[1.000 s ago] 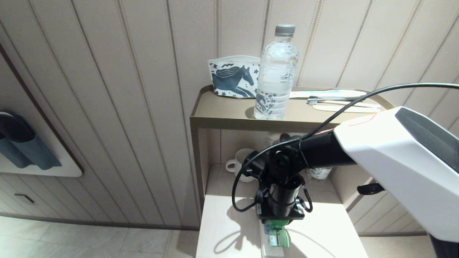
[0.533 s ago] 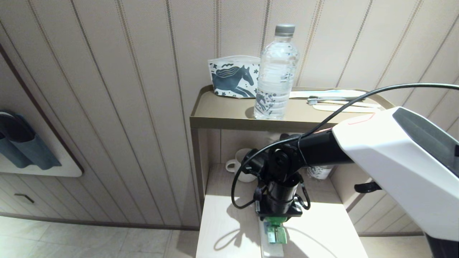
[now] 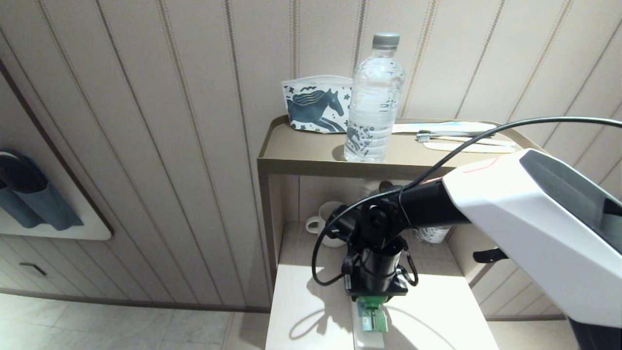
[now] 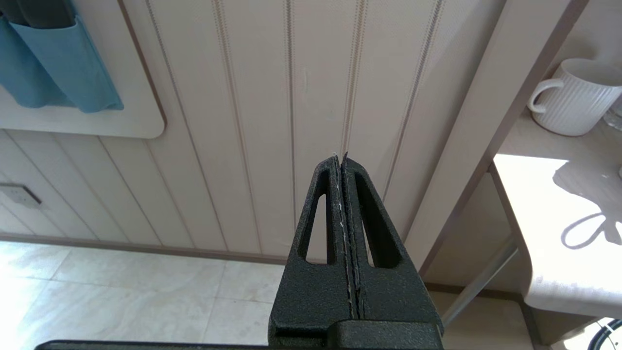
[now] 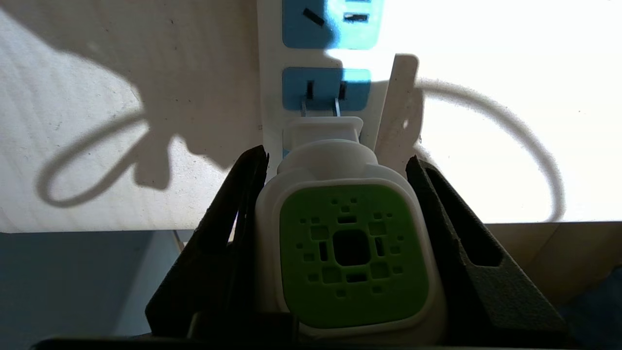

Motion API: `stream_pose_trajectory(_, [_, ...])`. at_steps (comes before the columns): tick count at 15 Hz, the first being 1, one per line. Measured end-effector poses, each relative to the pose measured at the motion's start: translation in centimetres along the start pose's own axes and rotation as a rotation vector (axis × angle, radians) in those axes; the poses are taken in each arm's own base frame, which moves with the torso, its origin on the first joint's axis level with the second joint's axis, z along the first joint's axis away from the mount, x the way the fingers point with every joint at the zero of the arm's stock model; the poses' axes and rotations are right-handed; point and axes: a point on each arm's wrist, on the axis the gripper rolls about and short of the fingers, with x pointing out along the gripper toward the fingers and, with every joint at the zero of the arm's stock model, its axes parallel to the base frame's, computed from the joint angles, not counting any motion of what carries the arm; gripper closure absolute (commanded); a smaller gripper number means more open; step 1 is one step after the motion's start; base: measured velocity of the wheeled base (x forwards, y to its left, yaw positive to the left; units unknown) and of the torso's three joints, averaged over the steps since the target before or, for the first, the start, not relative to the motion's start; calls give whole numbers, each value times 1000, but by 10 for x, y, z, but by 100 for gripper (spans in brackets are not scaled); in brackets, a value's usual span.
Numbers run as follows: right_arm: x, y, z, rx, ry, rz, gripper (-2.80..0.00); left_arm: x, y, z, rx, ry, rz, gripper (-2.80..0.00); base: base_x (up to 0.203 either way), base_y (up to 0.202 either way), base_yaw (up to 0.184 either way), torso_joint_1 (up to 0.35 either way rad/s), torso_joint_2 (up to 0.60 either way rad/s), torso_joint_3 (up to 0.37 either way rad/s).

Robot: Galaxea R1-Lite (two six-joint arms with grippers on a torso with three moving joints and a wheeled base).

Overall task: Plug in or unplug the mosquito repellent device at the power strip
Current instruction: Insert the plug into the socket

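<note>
Black and pressed fully together, the left tool (image 4: pixel 342 167) hangs idle beside the panelled wall, away from the pale wooden table (image 3: pixel 301 311). On that table lies the long white power strip with blue sockets (image 5: pixel 272 73). The right tool (image 5: pixel 340 165) clamps the white mosquito repellent device with a green perforated face (image 5: pixel 352 253), its prongs at a blue socket's slots.
</note>
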Motion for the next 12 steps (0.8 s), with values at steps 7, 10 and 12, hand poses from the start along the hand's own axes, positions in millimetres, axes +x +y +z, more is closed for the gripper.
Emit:
stream_pose_trajectory(7, [-1,-2,-3,-1,6,-6,0,0,0,0,0,0,0,0,0,0,0,0,0,0])
stream_pose_trajectory(10, [2,-1,-3,-2,12,-9,0,0,0,0,0,0,0,0,0,0,0,0,0,0])
stream_pose_trajectory(12, [2,-2,-3,0,14,-10,0,0,0,0,0,0,0,0,0,0,0,0,0,0])
